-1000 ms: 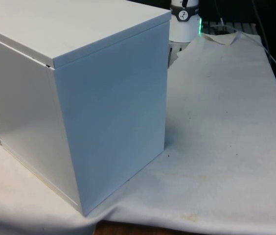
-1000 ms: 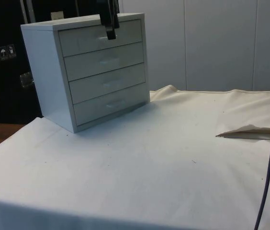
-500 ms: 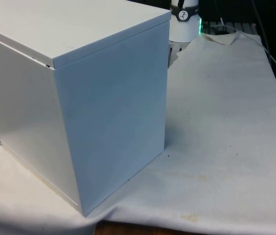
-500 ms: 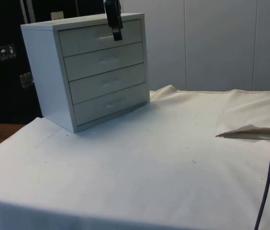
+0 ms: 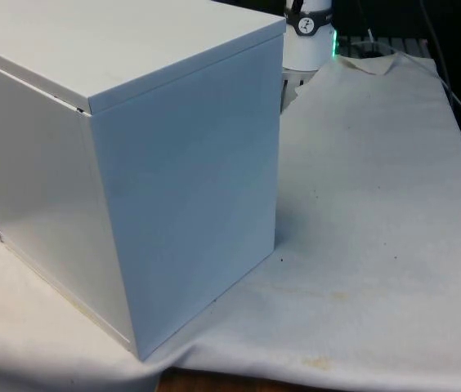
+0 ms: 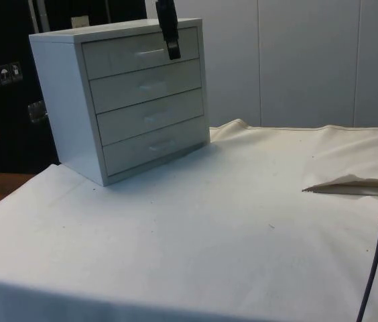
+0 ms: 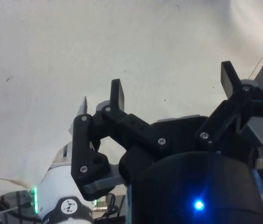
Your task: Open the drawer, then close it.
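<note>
A white chest of drawers (image 6: 125,94), all drawers shut, stands on the table (image 6: 229,221), on a creased white cloth (image 5: 378,204). The hand (image 7: 174,87), fingers apart, hangs before its top drawer (image 6: 132,57); dark cabinets (image 6: 5,87) stand behind.

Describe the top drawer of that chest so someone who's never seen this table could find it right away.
On the white cloth stands a white chest of drawers with four stacked drawers. The top drawer sits directly under the chest's lid. Unlike the other three, it has the black gripper hanging in front of its right end.
</note>
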Controlling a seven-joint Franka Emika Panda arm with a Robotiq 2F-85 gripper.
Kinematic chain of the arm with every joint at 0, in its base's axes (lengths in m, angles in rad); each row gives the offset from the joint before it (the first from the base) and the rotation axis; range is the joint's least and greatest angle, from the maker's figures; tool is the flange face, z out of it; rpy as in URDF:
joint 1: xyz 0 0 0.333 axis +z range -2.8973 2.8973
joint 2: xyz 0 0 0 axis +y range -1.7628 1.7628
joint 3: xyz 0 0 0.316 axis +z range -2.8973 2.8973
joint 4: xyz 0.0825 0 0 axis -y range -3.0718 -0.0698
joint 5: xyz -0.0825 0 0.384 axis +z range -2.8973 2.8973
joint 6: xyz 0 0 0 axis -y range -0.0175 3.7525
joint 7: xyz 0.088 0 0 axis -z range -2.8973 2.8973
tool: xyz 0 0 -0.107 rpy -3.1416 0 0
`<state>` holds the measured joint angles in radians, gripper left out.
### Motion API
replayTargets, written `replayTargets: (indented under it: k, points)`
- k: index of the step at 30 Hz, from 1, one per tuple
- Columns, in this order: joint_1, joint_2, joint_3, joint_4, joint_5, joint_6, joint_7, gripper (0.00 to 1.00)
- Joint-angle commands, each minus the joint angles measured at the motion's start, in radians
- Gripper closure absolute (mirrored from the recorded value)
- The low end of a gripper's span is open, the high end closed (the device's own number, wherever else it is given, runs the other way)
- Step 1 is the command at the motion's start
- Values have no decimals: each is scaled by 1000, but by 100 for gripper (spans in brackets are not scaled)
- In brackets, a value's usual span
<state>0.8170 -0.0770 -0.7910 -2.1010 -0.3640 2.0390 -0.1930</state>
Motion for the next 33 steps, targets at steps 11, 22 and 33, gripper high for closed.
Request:
replayTargets:
  k: [11,22,33]
  points:
    - [-7,-23,-10,-38,-40,60,-51,0]
    - [-6,-37,-15,-47,-58,45,-94,0]
    - [-9,-55,-16,-60,-123,65,-139,0]
